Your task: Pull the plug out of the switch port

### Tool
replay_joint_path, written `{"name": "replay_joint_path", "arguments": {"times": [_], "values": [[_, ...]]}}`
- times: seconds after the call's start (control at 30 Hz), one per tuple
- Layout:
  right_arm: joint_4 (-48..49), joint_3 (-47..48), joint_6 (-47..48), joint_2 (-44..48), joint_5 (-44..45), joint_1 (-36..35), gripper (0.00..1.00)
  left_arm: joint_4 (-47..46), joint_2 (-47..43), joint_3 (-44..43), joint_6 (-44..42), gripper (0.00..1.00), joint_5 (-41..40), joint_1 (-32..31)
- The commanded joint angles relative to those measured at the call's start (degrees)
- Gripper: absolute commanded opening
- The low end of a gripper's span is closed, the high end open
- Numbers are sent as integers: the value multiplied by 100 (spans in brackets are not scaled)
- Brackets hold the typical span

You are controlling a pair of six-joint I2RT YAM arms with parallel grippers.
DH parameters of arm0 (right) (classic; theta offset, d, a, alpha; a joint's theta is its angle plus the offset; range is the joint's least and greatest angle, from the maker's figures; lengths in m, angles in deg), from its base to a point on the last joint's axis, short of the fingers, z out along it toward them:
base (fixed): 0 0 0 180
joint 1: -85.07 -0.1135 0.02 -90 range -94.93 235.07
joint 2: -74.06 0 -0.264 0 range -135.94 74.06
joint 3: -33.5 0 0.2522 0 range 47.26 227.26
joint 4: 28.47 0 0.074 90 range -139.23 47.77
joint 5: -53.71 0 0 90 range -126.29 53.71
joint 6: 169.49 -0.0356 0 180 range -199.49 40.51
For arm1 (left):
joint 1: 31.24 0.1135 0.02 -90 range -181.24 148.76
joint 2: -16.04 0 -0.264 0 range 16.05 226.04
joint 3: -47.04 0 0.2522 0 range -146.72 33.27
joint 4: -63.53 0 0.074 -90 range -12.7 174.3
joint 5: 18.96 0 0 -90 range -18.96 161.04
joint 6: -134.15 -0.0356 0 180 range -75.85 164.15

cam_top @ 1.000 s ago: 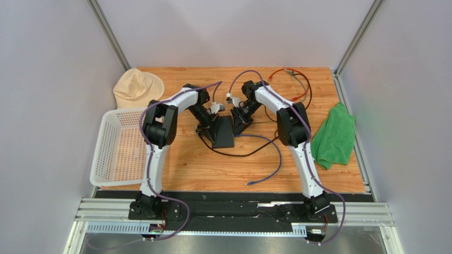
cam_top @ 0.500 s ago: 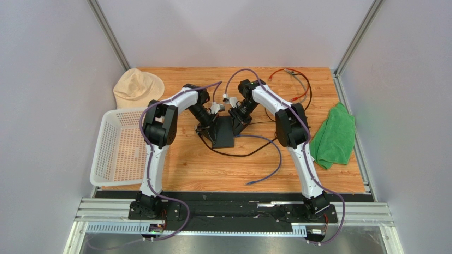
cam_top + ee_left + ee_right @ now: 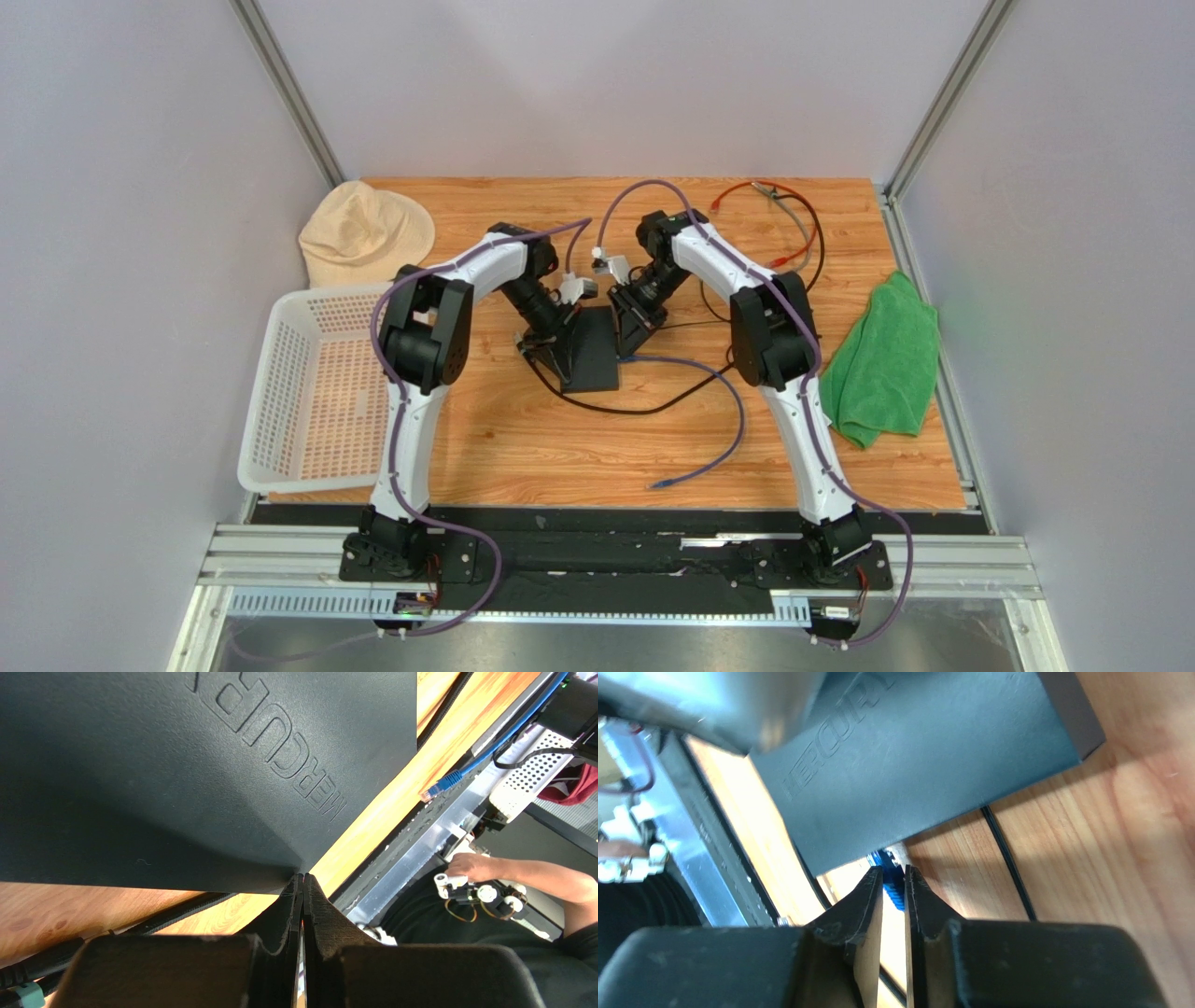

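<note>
The switch, a flat black box point(image 3: 595, 357), lies mid-table between both arms. My left gripper point(image 3: 557, 345) is shut with nothing between its jaws. In the left wrist view its tips point(image 3: 302, 877) touch the box's point(image 3: 175, 770) near edge. My right gripper point(image 3: 627, 333) is at the box's right edge. In the right wrist view it point(image 3: 893, 871) is shut on the blue plug point(image 3: 891, 883), which sits against the edge of the box point(image 3: 913, 763). The switch port itself is hidden. The blue-purple cable point(image 3: 730, 399) loops to a free end point(image 3: 657, 485).
A black cable point(image 3: 631, 406) runs from under the box across the wood, and shows in the right wrist view point(image 3: 1008, 871). A white basket point(image 3: 316, 392) and beige hat point(image 3: 362, 231) are at the left. Red and black leads point(image 3: 772, 210) and a green cloth point(image 3: 884, 357) are at the right.
My right gripper has edged left toward the box's edge and its jaws have narrowed a little. The left gripper and the box have stayed in place.
</note>
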State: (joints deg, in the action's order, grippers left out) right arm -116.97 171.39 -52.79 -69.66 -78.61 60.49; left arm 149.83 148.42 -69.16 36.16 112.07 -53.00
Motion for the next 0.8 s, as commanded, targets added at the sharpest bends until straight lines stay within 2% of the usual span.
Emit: {"name": "replay_joint_path", "arguments": {"times": [0.0,0.3,0.33,0.37,0.4,0.43,0.47,0.57,0.77], "values": [[-1192,67,1267,-130,-433,515,0,-547,262,92,-300,6,-913,-48],[-1271,410,1549,-323,-329,586,0,-530,271,83,-309,6,-913,-48],[-1271,401,1523,-297,-338,586,3,-530,271,83,-309,6,-913,-48],[-1280,392,1496,-288,-381,586,13,-530,271,92,-309,6,-905,-48],[-1315,392,1514,-271,-451,586,26,-538,262,92,-317,6,-913,-48],[-1350,349,1566,-210,-539,586,45,-538,262,92,-309,6,-922,-48],[-1376,305,1627,-183,-749,577,50,-538,262,92,-309,6,-913,-48],[-1394,313,1611,-200,-1128,568,57,-538,271,83,-308,7,-922,-48],[-1394,506,1426,-516,-1155,402,57,-547,262,101,-317,7,-913,-48]]}}
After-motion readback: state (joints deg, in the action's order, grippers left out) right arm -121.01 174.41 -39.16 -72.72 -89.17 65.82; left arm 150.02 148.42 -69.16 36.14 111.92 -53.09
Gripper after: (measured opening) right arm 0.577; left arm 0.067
